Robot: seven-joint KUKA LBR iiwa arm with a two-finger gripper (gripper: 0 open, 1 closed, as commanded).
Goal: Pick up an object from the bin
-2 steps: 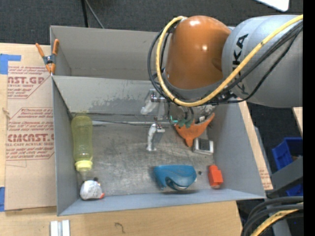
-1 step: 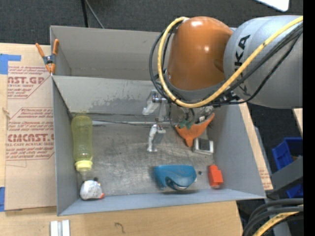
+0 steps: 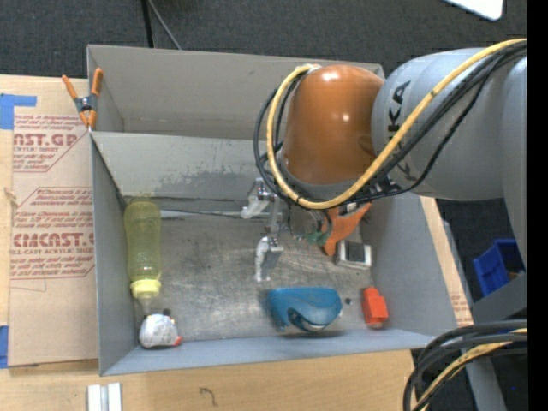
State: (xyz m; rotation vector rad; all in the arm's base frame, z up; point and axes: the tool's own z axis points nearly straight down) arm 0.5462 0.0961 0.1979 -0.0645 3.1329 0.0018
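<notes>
Gripper (image 3: 262, 229): fingers were spread, empty, over bin (image 3: 205, 281) middle.
Nearest: blue cup (image 3: 304, 306), just beside.
Left: yellow bottle (image 3: 143, 245).

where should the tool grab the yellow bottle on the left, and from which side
Take the bottle across the middle of its body, coming straight down. It lies flat, long axis along the left wall, cap toward the near end, so the tool should close across its round width. The wall sits close beside it, so room on that side may be tight.

Bottle (image 3: 143, 247) left – cup (image 3: 304, 306) front (block (image 3: 374, 306) to its rt).
</notes>
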